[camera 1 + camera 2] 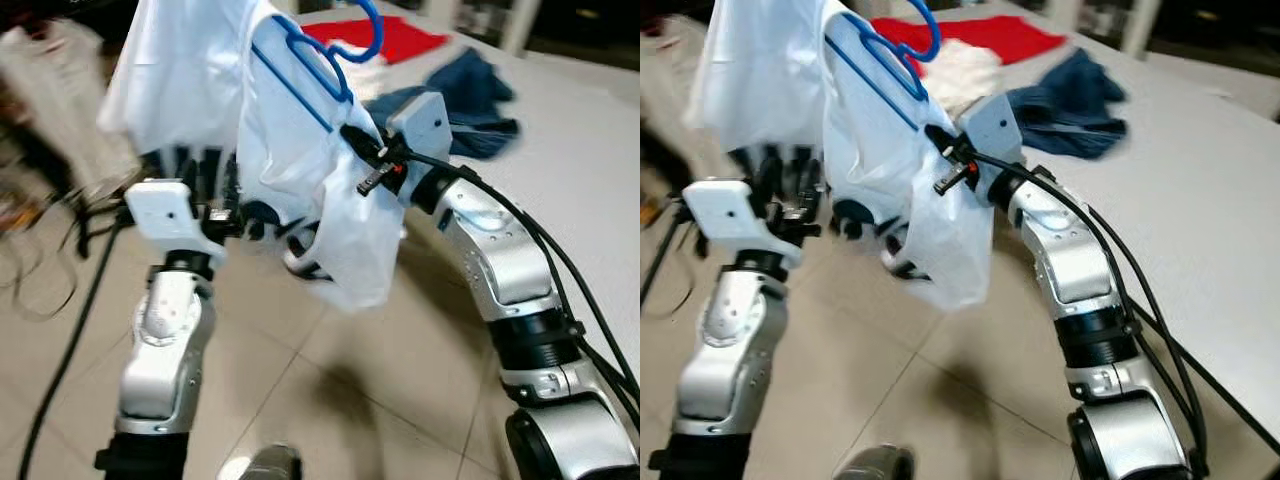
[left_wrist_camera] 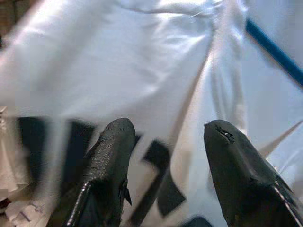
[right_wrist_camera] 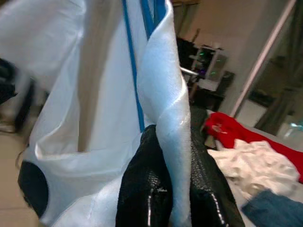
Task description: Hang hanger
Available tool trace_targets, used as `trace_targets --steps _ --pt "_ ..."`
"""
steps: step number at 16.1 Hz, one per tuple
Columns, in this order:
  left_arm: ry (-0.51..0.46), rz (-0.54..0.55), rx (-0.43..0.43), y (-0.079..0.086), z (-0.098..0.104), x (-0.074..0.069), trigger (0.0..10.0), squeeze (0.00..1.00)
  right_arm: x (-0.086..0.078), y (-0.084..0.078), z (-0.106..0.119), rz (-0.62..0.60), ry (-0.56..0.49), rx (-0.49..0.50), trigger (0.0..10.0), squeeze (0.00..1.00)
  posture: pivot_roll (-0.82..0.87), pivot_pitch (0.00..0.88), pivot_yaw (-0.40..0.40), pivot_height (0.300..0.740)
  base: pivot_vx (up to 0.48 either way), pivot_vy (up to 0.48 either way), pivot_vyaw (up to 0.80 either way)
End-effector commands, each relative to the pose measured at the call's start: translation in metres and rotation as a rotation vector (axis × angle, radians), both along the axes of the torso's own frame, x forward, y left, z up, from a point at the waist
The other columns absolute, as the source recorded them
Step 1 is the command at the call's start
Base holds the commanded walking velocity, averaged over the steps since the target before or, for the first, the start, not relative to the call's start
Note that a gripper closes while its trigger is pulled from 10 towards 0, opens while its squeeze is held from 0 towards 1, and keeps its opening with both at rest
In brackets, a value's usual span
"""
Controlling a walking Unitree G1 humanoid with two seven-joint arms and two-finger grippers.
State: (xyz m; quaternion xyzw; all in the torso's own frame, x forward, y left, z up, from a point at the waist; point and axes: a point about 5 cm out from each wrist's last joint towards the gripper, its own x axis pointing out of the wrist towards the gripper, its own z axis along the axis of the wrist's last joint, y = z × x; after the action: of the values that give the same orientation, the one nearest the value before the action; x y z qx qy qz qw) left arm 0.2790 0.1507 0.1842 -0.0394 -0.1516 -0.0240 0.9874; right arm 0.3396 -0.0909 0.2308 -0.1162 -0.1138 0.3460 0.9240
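A blue wire hanger [image 1: 300,80] carries a white shirt [image 1: 190,80] with black print, held up in the air in front of me. My right gripper [image 1: 352,138] is at the hanger's lower arm, shut on a fold of the shirt [image 3: 171,137] where the blue wire [image 3: 134,80] runs down to its fingers [image 3: 147,189]. The hook [image 1: 372,28] points up and away. My left gripper [image 2: 165,142] stands open just short of the shirt's printed lower part, nothing between its fingers [image 2: 111,156]. In the left eye view the left gripper [image 1: 205,170] is below the shirt's left side.
A white table [image 1: 580,140] on the right holds a red cloth [image 1: 400,38], a blue garment [image 1: 470,90] and a white cloth [image 1: 965,70]. Black cables [image 1: 60,300] lie on the tiled floor [image 1: 380,370] at left. Blurred clutter stands far left.
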Motion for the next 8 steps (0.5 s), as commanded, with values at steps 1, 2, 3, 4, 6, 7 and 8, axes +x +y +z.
trace_targets --steps 1,2,3,4,6,7,8 --pt "-0.008 -0.002 0.027 0.001 0.002 0.001 10.0 0.00 -0.003 0.005 -0.002 0.026 0.009 -0.003 10.0 0.00 -0.02 0.021 0.025 0.740 0.000 0.000 0.00" --pt "-0.006 -0.002 0.031 0.001 0.002 0.001 10.0 0.00 -0.004 0.006 -0.005 0.026 0.020 -0.010 10.0 0.00 -0.02 0.021 0.025 0.740 0.000 0.000 0.00" --pt "-0.002 -0.001 0.043 0.000 -0.001 0.001 10.0 0.00 -0.004 0.008 -0.017 0.019 0.055 -0.021 10.0 0.00 -0.02 0.022 0.022 0.740 0.000 0.000 0.00" --pt "0.009 0.004 0.055 0.000 -0.006 0.001 10.0 0.00 -0.004 0.011 -0.036 -0.008 0.099 -0.045 10.0 0.00 -0.02 0.023 0.020 0.740 0.000 0.000 0.00" --pt "0.044 0.013 0.054 0.001 -0.017 -0.001 10.0 0.00 -0.005 0.015 -0.064 -0.072 0.167 -0.081 10.0 0.00 -0.01 0.024 0.019 0.740 0.000 0.000 0.00" --pt "0.070 0.013 0.048 0.000 -0.025 -0.002 10.0 0.00 -0.006 0.017 -0.082 -0.106 0.213 -0.098 10.0 0.00 -0.01 0.026 0.017 0.740 0.000 0.000 0.00" --pt "0.090 0.009 0.043 -0.001 -0.031 -0.003 10.0 0.00 -0.007 0.018 -0.094 -0.136 0.249 -0.108 10.0 0.00 -0.01 0.027 0.014 0.740 0.000 0.000 0.00"
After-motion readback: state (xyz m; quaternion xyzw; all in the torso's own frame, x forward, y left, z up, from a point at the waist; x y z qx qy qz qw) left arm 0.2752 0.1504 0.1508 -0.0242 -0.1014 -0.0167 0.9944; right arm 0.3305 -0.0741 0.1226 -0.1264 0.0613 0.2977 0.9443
